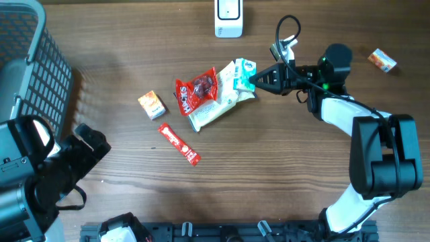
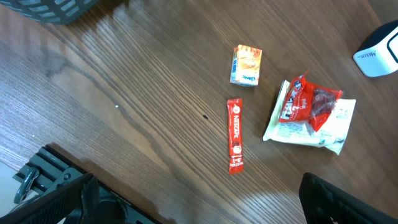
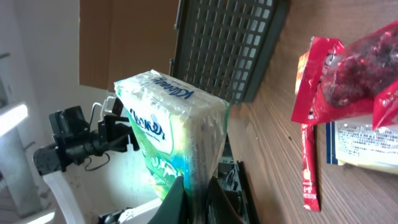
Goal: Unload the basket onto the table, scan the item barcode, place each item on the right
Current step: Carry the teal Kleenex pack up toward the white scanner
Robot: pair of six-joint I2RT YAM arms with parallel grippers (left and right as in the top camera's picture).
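Now | right fingers clenched on green-and-white plastic-wrapped tissue pack, centre frame | likely light, soft, slippery film | best pinched at narrow edge, faces clear | left fingers released

scanner: above red bag, top cut off by edge
white pouch: partly under red bag
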